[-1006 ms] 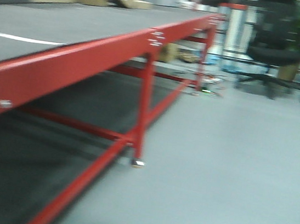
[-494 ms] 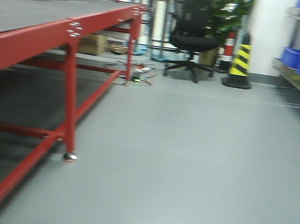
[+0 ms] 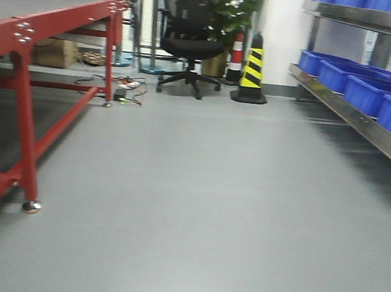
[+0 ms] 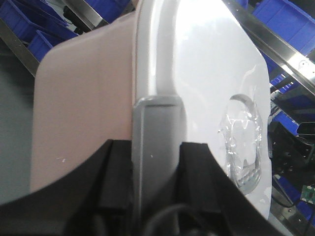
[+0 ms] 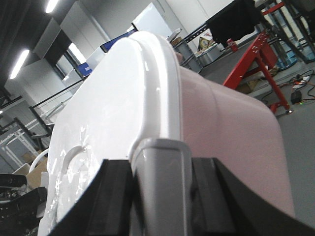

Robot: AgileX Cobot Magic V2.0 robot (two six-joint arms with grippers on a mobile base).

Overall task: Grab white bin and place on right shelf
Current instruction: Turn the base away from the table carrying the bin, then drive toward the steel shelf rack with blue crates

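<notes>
The white bin (image 4: 83,93) fills the left wrist view, pinkish side at left, white lid (image 4: 206,59) at right. My left gripper (image 4: 156,147) is shut on the bin's grey end handle (image 4: 156,132). In the right wrist view the same white bin (image 5: 231,128) shows its lid (image 5: 108,113) at left, and my right gripper (image 5: 160,164) is shut on its other grey handle (image 5: 160,182). The right shelf (image 3: 371,126), a steel rack, runs along the right of the front view. Neither the bin nor the grippers show in the front view.
Blue bins (image 3: 375,94) sit in a row on the steel rack. A red-framed table (image 3: 30,31) stands at left. At the far end are a black office chair (image 3: 189,30), a yellow-black cone (image 3: 252,71) and cables (image 3: 127,90) on the grey floor.
The front view has swung to the right: the red table slid to the left edge and the steel rack with blue bins came fully into view.
</notes>
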